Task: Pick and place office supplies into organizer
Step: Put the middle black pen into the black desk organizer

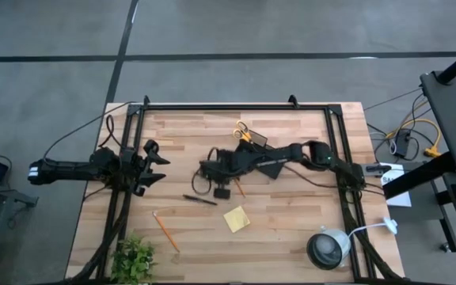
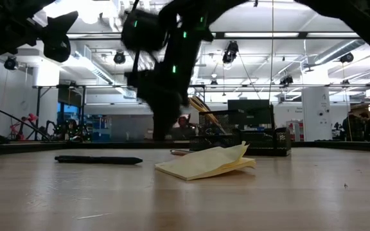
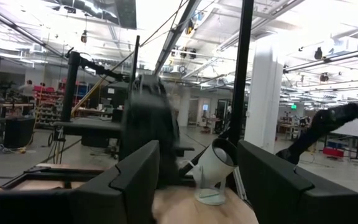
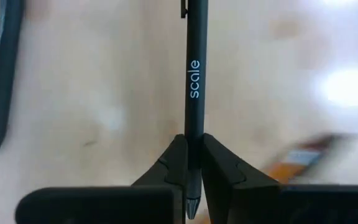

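My right gripper [image 1: 212,170] [image 4: 193,140] reaches in from the table's right side to its middle and is shut on a thin black pen [image 4: 194,68] printed "scale". A second black pen [image 1: 200,199] [image 4: 2,74] lies flat on the table nearer the front. The yellow sticky-note pad [image 1: 237,218] [image 2: 204,162] lies right of that pen, its top sheets curled up. One orange pencil [image 1: 165,229] lies near the front left, another [image 1: 240,188] beside my right gripper. The black organizer [image 1: 258,142] [image 2: 262,138] is partly hidden under the right arm, with yellow-handled scissors [image 1: 243,131] at its far side. My left gripper [image 1: 158,162] [image 3: 197,162] waits open at the left. My right gripper pinches the black pen between its two fingers near the pen's pointed end [image 4: 193,149], whose tip shows between the fingers. The pen runs crosswise to the fingers, over the table. Whether its far end touches the wood cannot be told.
A round grey-white lamp [image 1: 327,249] [image 3: 213,177] stands at the front right corner and a green plant [image 1: 133,257] at the front left. Black frame rails [image 1: 236,106] run along the far edge and both sides. Bare wood lies between the lamp and the sticky pad.
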Tool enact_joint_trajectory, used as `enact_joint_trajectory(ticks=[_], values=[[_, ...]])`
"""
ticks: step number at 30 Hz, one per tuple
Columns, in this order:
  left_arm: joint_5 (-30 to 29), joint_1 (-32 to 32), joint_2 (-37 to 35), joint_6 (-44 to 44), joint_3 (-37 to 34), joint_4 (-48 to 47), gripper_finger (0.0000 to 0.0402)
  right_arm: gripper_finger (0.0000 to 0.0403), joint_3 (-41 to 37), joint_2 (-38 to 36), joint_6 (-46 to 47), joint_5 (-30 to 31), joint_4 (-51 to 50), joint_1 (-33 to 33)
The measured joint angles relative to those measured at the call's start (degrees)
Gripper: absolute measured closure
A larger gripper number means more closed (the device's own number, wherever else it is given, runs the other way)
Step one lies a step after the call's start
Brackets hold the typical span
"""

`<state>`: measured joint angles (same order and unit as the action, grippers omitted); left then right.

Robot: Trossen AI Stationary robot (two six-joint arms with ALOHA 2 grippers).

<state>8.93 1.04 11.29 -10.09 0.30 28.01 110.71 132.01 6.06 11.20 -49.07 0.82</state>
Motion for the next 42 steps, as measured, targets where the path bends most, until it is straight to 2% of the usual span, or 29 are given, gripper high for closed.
enact_joint_trajectory(ticks=[3, 7, 13, 19, 22, 30, 36, 40, 42], values=[[0.01, -0.01, -0.11, 0.00, 0.00, 0.04, 0.0201, 0.0388, 1.89, -4.26, 1.73, 4.26, -2.56, -1.69], [-0.01, -0.02, -0.10, 0.00, 0.00, 0.00, 0.0201, 0.0389, 1.37, -7.68, 9.99, 10.01, -9.82, -4.66], [0.02, -0.01, -0.04, 0.00, 0.00, 0.00, 0.0201, 0.0389, -3.53, -15.82, 22.54, 13.32, -13.55, -8.30], [0.00, 0.00, -0.17, 0.00, 0.00, -0.01, 0.0201, 0.0390, -15.07, -22.81, 27.42, 14.68, -8.24, -7.41], [0.01, 0.00, -0.07, 0.00, 0.00, -0.02, 0.0201, 0.0390, -21.99, -26.42, 31.11, 18.07, -6.25, -6.03], [0.00, 0.00, -0.15, 0.00, 0.00, -0.01, 0.0201, 0.0390, -36.19, -32.95, 36.78, 19.30, 11.60, -3.41], [0.01, -0.01, -0.05, 0.00, 0.00, 0.02, 0.0201, 0.0390, -39.48, -33.28, 37.84, 24.58, 18.51, -2.43], [0.00, -0.01, -0.12, 0.00, 0.00, 0.05, 0.0201, 0.0390, -39.70, -33.06, 37.81, 31.70, 18.82, -3.03], [0.01, -0.01, -0.09, 0.00, 0.00, -0.05, 0.0201, 0.0390, -39.66, -33.29, 37.50, 32.82, 18.68, -4.10]])
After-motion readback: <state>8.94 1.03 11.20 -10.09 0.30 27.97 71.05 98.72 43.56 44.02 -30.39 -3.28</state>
